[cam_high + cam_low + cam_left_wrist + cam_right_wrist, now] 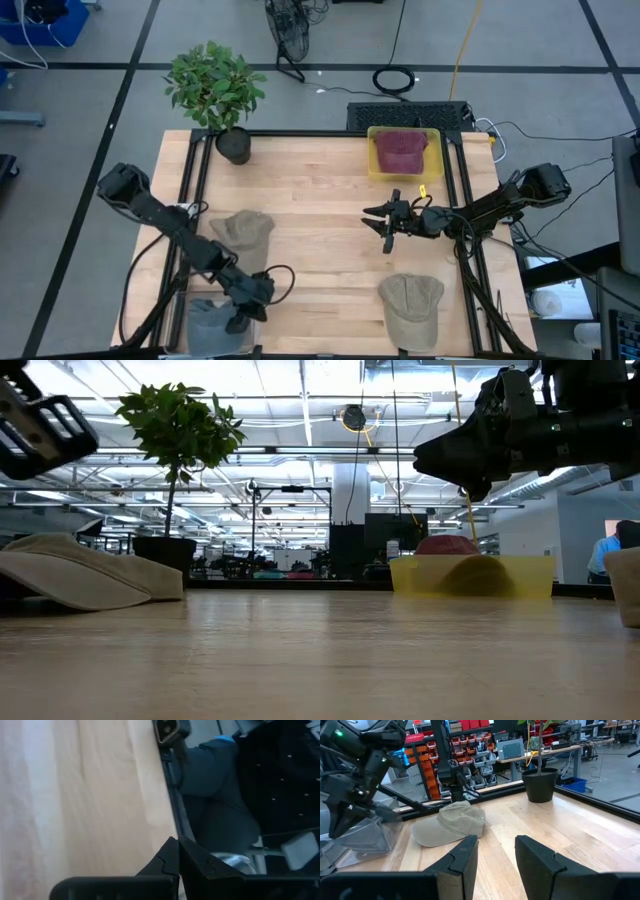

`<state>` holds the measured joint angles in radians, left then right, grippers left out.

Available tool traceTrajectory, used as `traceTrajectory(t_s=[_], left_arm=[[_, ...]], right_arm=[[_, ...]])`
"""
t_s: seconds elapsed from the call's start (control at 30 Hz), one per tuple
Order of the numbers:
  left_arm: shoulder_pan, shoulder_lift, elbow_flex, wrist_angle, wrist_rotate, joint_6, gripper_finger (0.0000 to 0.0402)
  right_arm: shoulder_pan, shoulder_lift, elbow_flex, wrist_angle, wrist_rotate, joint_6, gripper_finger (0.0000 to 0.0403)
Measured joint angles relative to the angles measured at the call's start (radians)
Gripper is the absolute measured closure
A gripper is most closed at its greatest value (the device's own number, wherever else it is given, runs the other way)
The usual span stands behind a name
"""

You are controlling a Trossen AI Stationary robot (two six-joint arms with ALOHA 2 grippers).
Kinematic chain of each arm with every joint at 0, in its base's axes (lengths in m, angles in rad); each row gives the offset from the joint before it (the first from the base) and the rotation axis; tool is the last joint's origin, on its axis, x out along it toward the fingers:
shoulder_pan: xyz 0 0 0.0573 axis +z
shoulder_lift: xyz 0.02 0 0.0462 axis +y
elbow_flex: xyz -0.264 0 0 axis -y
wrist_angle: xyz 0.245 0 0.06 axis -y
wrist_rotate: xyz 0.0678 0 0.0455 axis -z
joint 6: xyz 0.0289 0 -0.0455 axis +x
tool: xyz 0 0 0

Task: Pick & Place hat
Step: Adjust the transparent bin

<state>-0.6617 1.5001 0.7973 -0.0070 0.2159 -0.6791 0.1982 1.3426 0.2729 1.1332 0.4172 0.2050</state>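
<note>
A khaki cap (243, 230) lies on the wooden table at the left; it also shows in the right wrist view (450, 822) and the low view (80, 570). A second khaki cap (412, 308) lies near the front right. A maroon hat (400, 150) sits in a yellow bin (375, 170) at the far right. My right gripper (385, 225) is open and empty above the table's middle, pointing toward the left cap, its fingers (462, 857) apart. My left gripper (245, 315) is shut and empty at the near left edge, by a clear bin (212, 325).
A potted plant (215, 90) stands at the far left corner. The clear bin (360, 837) sits at the near left corner under my left arm. Black rails run along the table's left and right sides. Bare wood lies between the two khaki caps.
</note>
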Motion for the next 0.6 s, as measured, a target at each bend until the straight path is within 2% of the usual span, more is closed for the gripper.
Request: traceTrajectory(t_s=[0.17,0.37,0.5,0.6], left_arm=[[-0.002,-0.006,-0.001,0.039,0.027,0.009,0.0392],[0.053,-0.072,-0.001,0.036,-0.008,0.097,0.0392],[0.118,-0.167,-0.001,0.044,-0.122,0.230,0.0392],[0.169,-0.242,-0.001,0.028,-0.295,0.314,0.0392]], right_arm=[[0.000,0.000,0.000,0.003,0.000,0.004,0.0282],[0.000,0.000,0.000,0.007,0.000,0.005,0.0282],[0.000,0.000,0.000,0.008,0.000,0.017,0.0282],[0.000,0.000,0.000,0.010,-0.001,0.019,0.0282]])
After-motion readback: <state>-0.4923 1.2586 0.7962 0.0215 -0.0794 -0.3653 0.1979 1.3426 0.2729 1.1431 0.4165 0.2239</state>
